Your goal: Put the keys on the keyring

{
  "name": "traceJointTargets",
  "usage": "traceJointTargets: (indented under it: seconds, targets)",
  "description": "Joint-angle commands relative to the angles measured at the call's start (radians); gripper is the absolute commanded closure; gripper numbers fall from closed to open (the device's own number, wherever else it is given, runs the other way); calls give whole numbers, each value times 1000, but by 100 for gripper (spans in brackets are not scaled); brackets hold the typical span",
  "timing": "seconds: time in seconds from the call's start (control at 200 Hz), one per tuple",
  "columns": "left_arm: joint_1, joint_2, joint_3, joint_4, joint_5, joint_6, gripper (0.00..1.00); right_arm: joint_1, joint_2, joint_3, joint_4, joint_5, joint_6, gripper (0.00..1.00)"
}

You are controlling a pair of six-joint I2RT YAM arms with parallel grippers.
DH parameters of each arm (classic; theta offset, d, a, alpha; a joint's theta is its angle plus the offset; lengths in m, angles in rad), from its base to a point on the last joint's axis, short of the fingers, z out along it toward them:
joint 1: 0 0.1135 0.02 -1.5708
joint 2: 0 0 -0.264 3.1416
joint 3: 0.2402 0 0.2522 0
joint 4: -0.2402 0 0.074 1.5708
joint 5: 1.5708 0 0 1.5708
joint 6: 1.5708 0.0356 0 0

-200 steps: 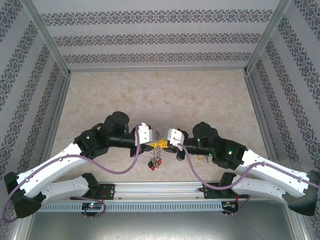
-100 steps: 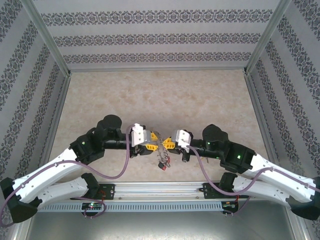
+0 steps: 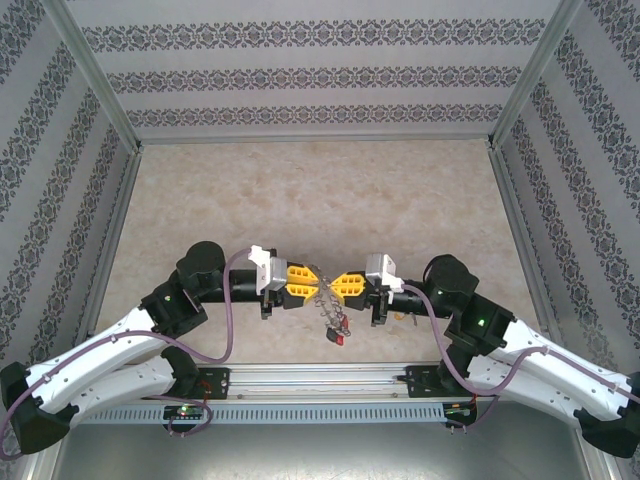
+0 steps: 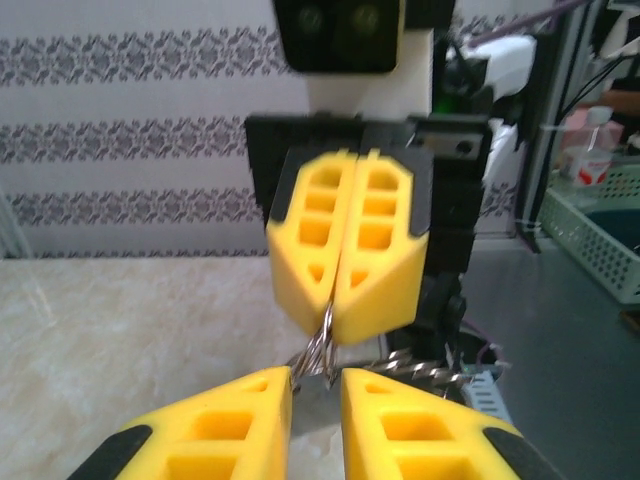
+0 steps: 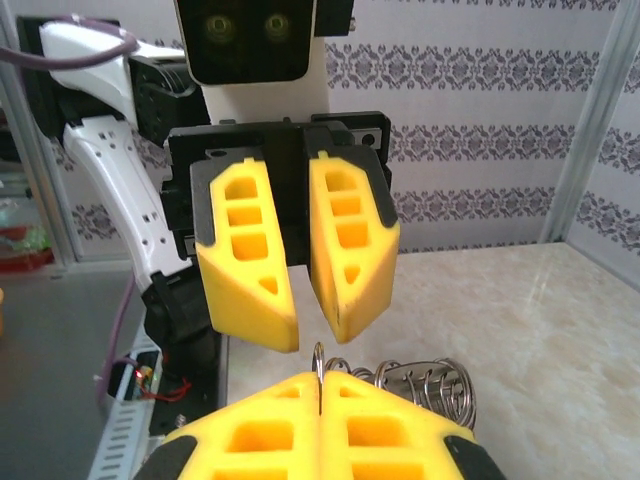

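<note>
Over the marbled desk (image 3: 300,190), blurred keys (image 3: 338,331) hung from the keyring (image 5: 440,388) clenched in the right gripper (image 3: 335,287); the left gripper (image 3: 313,285) stood parted.

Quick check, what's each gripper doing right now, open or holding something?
Left gripper: open, jaws slightly parted, not clamped on anything, the keyring wire at the gap.
Right gripper: shut on the keyring.

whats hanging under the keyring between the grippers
A small bunch of keys hangs under the keyring, one red head showing. How they hook onto it can't be made out, and the right gripper covers part of it.
</note>
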Motion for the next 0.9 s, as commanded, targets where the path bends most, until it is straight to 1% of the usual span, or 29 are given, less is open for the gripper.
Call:
traceJointTargets:
  seconds: [0.0, 0.1, 0.255, 0.365, 0.894]
  targets:
    - [-11, -12, 3, 101, 67, -56, 82, -8, -19, -23, 186, -45, 78, 100]
    - [-9, -15, -1, 98, 63, -55, 85, -11, -20, -34, 229, -49, 98, 100]
    - [-10, -4, 2, 102, 67, -56, 85, -12, -15, -50, 279, -49, 120, 100]
    - [-11, 4, 5, 110, 67, -54, 83, -12, -13, -54, 285, -49, 125, 100]
    - [-11, 27, 10, 148, 98, -78, 80, -12, 7, -62, 299, -32, 116, 100]
